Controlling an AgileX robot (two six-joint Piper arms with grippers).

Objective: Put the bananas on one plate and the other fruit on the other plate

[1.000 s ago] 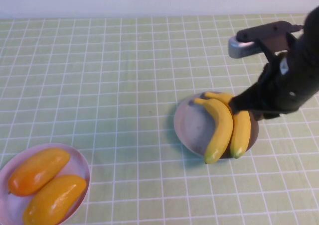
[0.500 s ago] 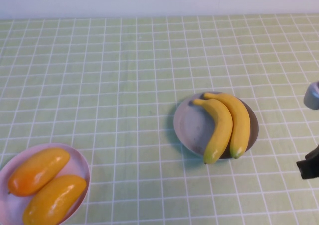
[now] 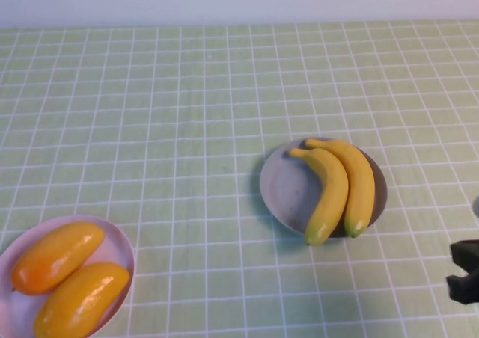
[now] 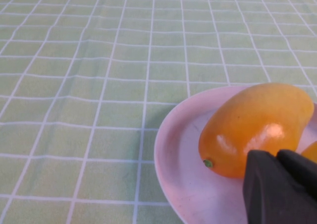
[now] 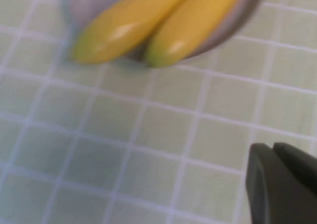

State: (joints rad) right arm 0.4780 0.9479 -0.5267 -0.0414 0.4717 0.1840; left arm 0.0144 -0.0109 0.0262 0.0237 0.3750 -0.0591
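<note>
From the high view I see the two bananas (image 3: 338, 191) lying side by side on the grey-blue plate (image 3: 288, 188), right of the tabletop's middle, long axes running from the far side toward me, greenish tips at the near rim. At the near left corner, the two mangoes (image 3: 67, 277) lie on the pink plate (image 3: 120, 244), angled from near-left to far-right. The tabletop (image 3: 165, 114) wears a pale green cloth with a white grid; a plain pale wall stands behind. My right gripper (image 3: 465, 272) sits at the right edge, apart from the grey-blue plate.

Through the left wrist view, my left gripper (image 4: 280, 184) is pressed together, holding nothing, short of the pink plate, on its near side.

In the right wrist view, my right gripper is pressed together and empty, above bare cloth, with the banana tips beyond it.
</note>
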